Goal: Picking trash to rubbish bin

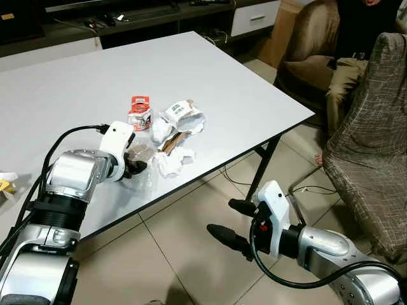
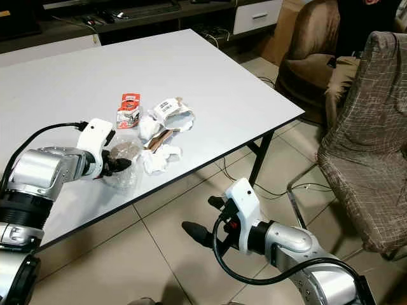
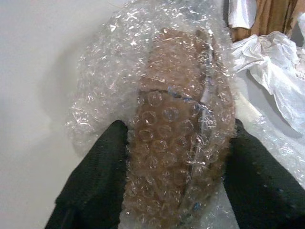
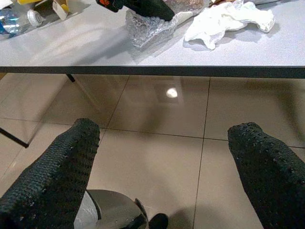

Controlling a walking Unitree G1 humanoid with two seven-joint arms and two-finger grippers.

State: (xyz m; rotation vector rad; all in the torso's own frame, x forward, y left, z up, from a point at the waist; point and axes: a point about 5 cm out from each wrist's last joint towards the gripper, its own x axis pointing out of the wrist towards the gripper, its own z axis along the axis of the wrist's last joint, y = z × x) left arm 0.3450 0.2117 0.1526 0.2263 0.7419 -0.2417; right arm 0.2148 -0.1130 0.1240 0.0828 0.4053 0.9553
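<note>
Your left gripper (image 3: pixel 176 157) has its jaws closed on the bubble-wrap bundle (image 3: pixel 181 119), one finger on each side, the bundle's long axis running straight out between them. It sits on the desk (image 1: pixel 76 82) near the front edge, with the crumpled white paper (image 1: pixel 172 162) just beside it. Your right gripper (image 4: pixel 167 162) hangs a little above desk height over the tiled floor (image 4: pixel 157 124), jaws spread wide and empty, so the left arm is the nearer one.
</note>
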